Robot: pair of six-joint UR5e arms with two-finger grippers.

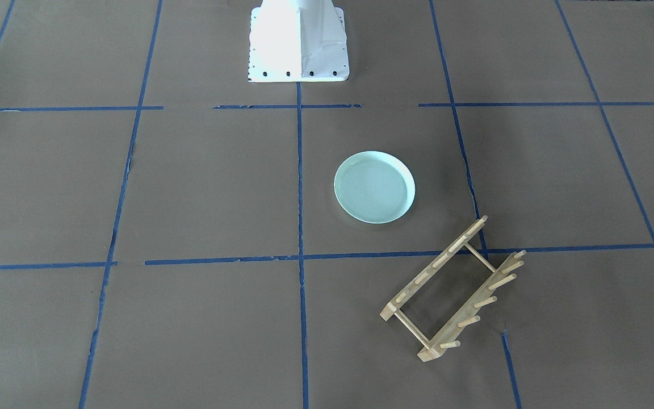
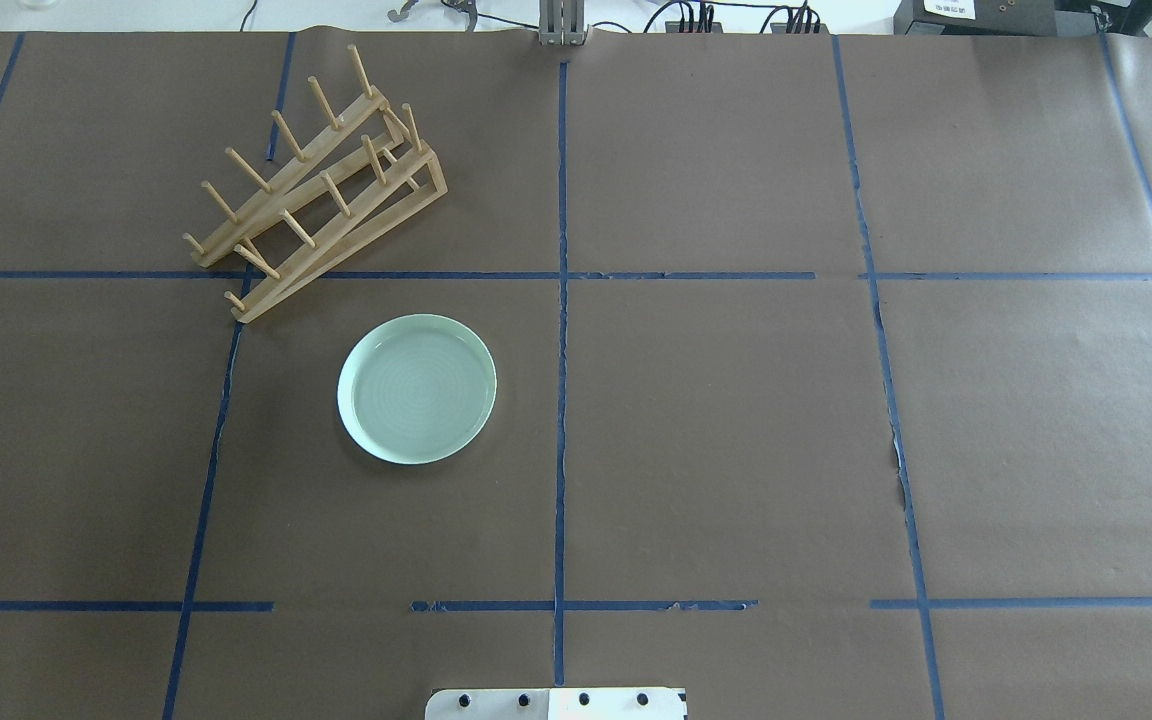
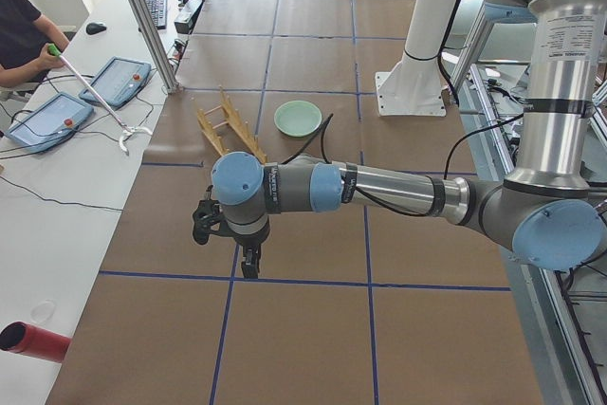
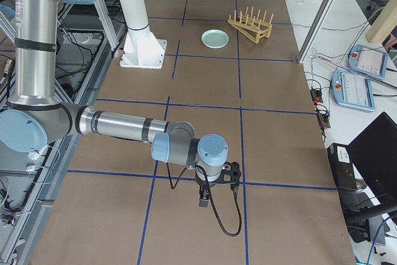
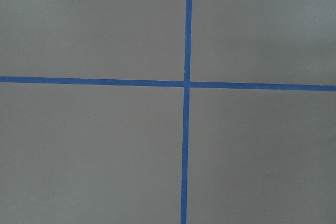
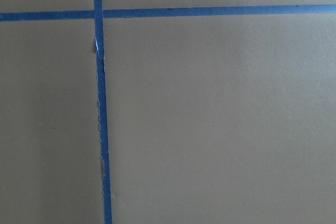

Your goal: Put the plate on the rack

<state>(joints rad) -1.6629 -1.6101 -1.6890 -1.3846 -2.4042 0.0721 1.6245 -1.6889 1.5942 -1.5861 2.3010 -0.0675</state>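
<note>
1. Brown paper over the table (image 2: 736, 450), ruled into squares by blue tape (image 2: 562, 400). White robot base (image 1: 298, 40) at one edge.
2. Along the opposite side, a white bench with two teach pendants (image 3: 119, 81) and one seated person (image 3: 24, 40).
3. One plate (image 2: 417, 388): flat on the paper in the robot's left half, near the rack but not touching it.
4. One rack (image 2: 316, 190): two pegged rails, askew to the grid, just beyond the plate.
5. Two grippers: left gripper (image 3: 248, 267) and right gripper (image 4: 203, 202), both pointing down over the tape lines, well apart from the plate. Cannot tell whether fingers are spread or closed.
</note>
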